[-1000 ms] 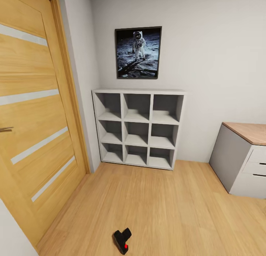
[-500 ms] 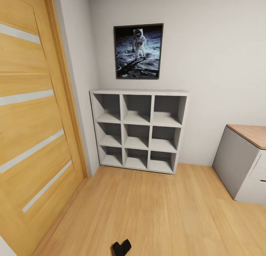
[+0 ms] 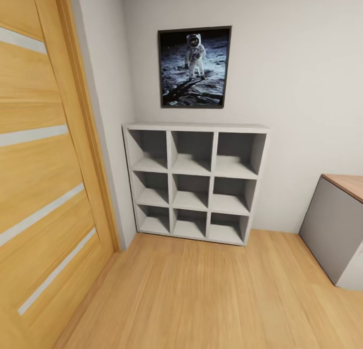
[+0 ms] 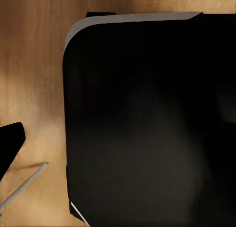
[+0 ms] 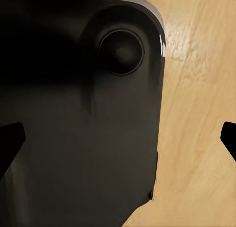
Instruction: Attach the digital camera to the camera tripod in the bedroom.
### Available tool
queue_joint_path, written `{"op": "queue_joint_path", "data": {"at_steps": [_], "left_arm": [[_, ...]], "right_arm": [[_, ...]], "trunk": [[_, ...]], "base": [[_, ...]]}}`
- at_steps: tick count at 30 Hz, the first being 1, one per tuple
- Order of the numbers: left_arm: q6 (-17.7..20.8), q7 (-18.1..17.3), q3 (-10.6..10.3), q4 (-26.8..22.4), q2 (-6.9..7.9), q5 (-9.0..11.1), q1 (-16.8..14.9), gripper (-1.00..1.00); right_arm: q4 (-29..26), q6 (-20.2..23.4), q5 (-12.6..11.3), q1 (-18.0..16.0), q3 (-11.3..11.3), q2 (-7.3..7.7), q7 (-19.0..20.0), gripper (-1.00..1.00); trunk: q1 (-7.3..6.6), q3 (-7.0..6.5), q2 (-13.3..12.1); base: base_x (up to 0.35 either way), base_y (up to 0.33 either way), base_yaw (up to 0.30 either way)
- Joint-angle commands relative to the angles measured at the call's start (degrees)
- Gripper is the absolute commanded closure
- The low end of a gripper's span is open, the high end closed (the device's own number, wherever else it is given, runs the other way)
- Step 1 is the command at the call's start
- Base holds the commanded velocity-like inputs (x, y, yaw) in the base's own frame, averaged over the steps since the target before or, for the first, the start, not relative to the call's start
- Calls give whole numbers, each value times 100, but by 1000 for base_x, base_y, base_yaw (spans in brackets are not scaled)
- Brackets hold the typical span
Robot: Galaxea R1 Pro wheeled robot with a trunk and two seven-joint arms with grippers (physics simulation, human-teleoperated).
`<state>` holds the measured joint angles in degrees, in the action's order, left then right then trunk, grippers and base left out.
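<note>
Wood floor (image 3: pixel 201 298) lay ahead of the hands, their grip untellable.

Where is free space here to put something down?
The wood floor lies bare between the door, the cube shelf and the grey cabinet. All nine shelf cubbies are empty, its top too. Nothing looks crowded.
</note>
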<state>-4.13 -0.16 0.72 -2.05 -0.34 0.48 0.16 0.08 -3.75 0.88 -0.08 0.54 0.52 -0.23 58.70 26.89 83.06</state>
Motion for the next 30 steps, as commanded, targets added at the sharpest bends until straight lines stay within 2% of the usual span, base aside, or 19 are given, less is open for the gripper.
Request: {"op": "queue_joint_path", "data": {"at_steps": [1,7,14,30], "left_arm": [[-9,-2,7,-6,-1,5,2,-100],[-9,1,7,-6,-1,5,2,-100],[-9,6,7,-6,-8,5,2,-100],[-16,7,7,-6,-10,5,2,-100]], "right_arm": [[1,-18,9,-1,3,1,-3,-100],[1,-20,-2,-1,-2,-5,-3,-100],[1,-20,-15,-1,-9,-15,-3,-100],[1,-21,-17,-1,-10,-17,-3,-100]], "trunk": [[3,4,2],[3,4,2],[3,4,2],[3,4,2]], "base": [[268,206,0],[214,250,-24],[113,222,-174],[7,16,-240]]}}
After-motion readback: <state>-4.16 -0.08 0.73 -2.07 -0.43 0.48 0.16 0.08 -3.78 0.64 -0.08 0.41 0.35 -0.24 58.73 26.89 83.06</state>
